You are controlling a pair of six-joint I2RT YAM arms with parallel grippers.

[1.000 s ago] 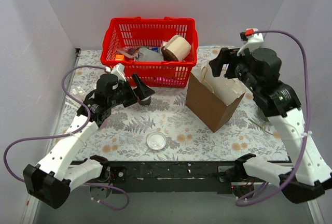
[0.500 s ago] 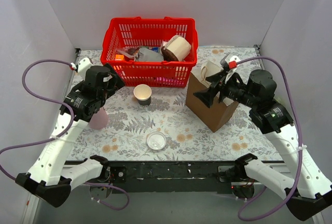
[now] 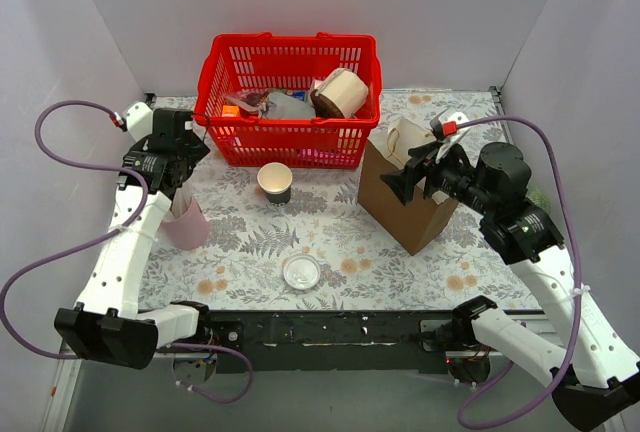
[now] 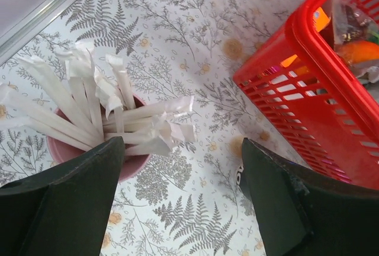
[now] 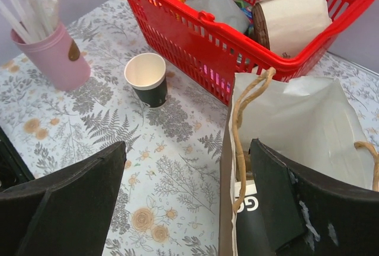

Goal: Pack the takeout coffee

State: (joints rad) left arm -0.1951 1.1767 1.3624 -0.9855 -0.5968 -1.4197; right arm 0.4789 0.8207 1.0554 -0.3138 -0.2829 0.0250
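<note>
No lidded takeout coffee shows in any view. A lidless dark paper cup (image 3: 276,181) with a cream inside stands upright in front of the basket; it also shows in the right wrist view (image 5: 148,79). A loose white lid (image 3: 301,272) lies near the table's front edge. My left gripper (image 3: 178,174) is open and empty, above the pink cup; its jaws stand wide apart in the left wrist view (image 4: 183,208). My right gripper (image 3: 405,180) is open and empty at the brown paper bag's (image 3: 410,202) left wall, straddling that wall (image 5: 189,208).
A red basket (image 3: 290,42) with a paper roll and packets stands at the back; it also shows in the left wrist view (image 4: 320,90). A pink cup (image 3: 187,224) holding several wrapped straws (image 4: 100,108) stands at the left. The bag (image 5: 296,120) is open, with rope handles.
My left gripper has drawn back from the lidless cup and swung left over the pink cup. My right gripper has come down from above the bag's back to the bag's left wall.
</note>
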